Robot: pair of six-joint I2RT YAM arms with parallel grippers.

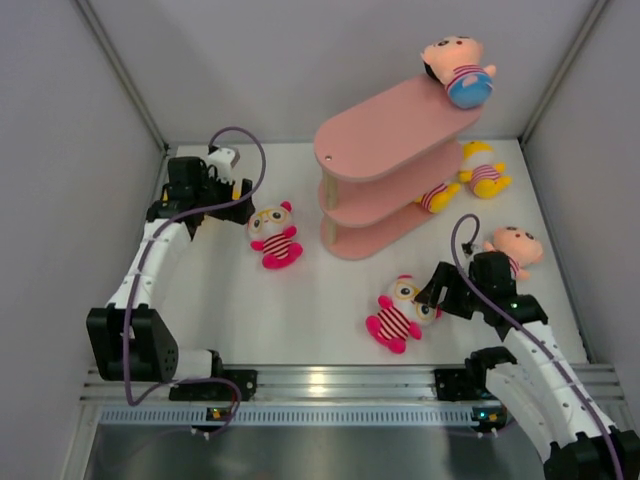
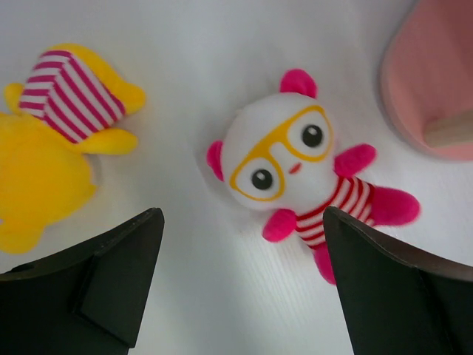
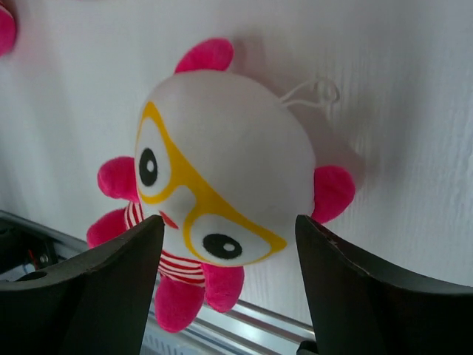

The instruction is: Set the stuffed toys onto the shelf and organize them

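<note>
The pink three-tier shelf [image 1: 390, 165] stands at the back right, and its edge shows in the left wrist view [image 2: 429, 81]. A peach-headed toy [image 1: 460, 70] lies on its top tier. A yellow toy [image 1: 437, 197] lies on the lowest tier. A hot pink goggle-faced toy [image 1: 275, 237] [image 2: 295, 170] lies on the table just beyond my open left gripper [image 1: 240, 192] [image 2: 242, 218]. A yellow striped toy [image 2: 59, 140] lies to its left. My open right gripper [image 1: 432, 292] [image 3: 229, 222] has a finger on each side of a second pink toy's [image 1: 398, 313] [image 3: 222, 163] head.
Another yellow toy [image 1: 485, 172] lies on the table right of the shelf. A second peach-headed toy [image 1: 515, 247] lies beside my right arm. Grey walls enclose the white table [image 1: 300, 310]. A metal rail [image 1: 330, 380] runs along the near edge.
</note>
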